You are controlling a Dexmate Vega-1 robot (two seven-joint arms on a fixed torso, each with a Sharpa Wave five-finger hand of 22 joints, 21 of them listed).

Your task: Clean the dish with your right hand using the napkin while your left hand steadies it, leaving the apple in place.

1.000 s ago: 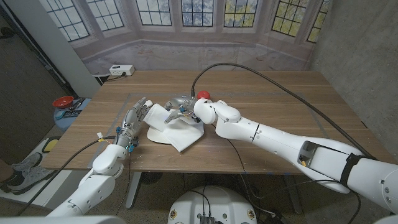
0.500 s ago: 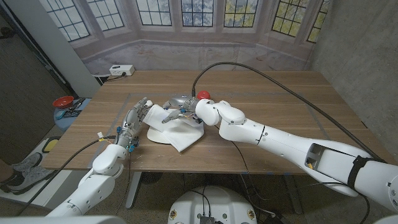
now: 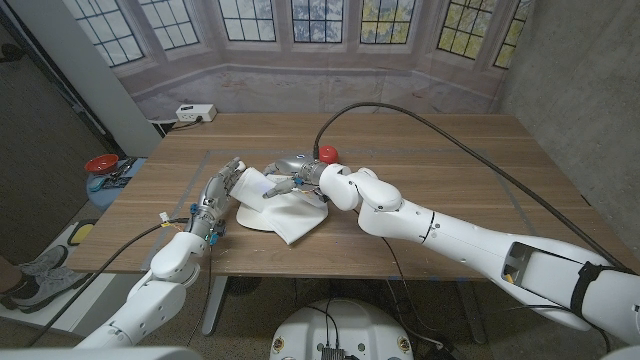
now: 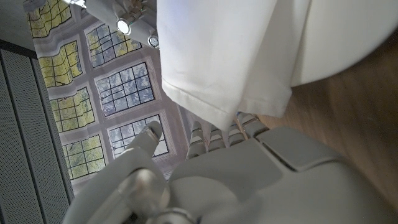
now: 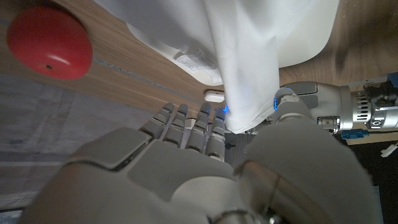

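Observation:
A white dish point(image 3: 255, 215) lies near the table's front edge with a white napkin point(image 3: 292, 218) draped over it. My right hand point(image 3: 285, 180) is open over the napkin on the dish. My left hand point(image 3: 218, 192) is raised at the dish's left side with its open fingers at the napkin's raised left end; whether they press on it I cannot tell. The red apple point(image 3: 327, 153) sits on the wood just behind my right wrist, apart from the dish point(image 5: 298, 37); in the right wrist view the apple point(image 5: 50, 42) lies beside the dish.
The wooden table point(image 3: 450, 170) stretches bare to the right and back. A white power box point(image 3: 196, 113) sits at the far left corner. A red bowl point(image 3: 101, 163) stands on a low stand left of the table.
My right hand has moved a little up and to the right over the dish, and its forearm has swung along. The left hand, the dish and the apple have stayed put.

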